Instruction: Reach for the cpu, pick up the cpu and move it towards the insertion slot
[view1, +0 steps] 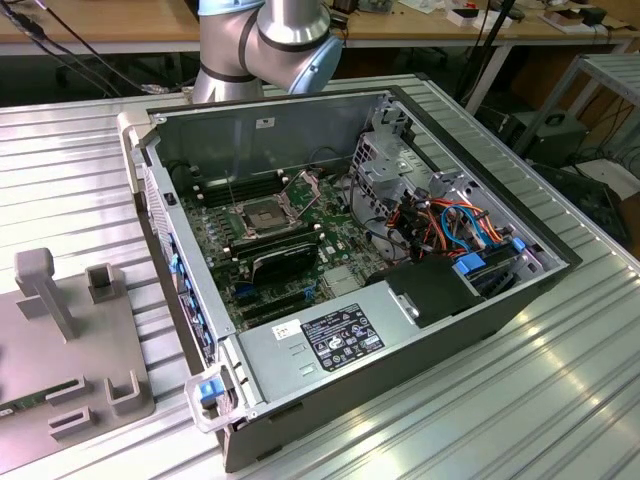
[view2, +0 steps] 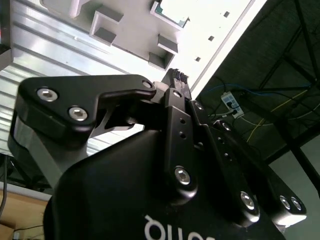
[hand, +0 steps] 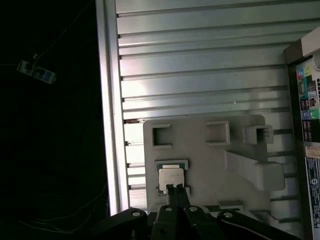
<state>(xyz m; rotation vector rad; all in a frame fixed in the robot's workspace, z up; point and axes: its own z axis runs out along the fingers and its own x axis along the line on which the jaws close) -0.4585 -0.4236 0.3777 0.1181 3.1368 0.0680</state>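
A grey moulded fixture (hand: 200, 160) on the ribbed metal tabletop (view1: 100, 150) cradles the flat, pale square cpu (hand: 170, 177). The black end effector (hand: 175, 188) hovers near it, fingers pressed together and empty. Toward the exterior view's right of the fixture sits the silver-framed insertion slot (view1: 262, 215).

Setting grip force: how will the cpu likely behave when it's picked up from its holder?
The cpu looks thin, flat and square, so it is probably stiff, light and unlikely to roll. Its pale shiny top may be slippery. It lies framed in a pocket of the grey holder, so it could snag if lifted tilted.
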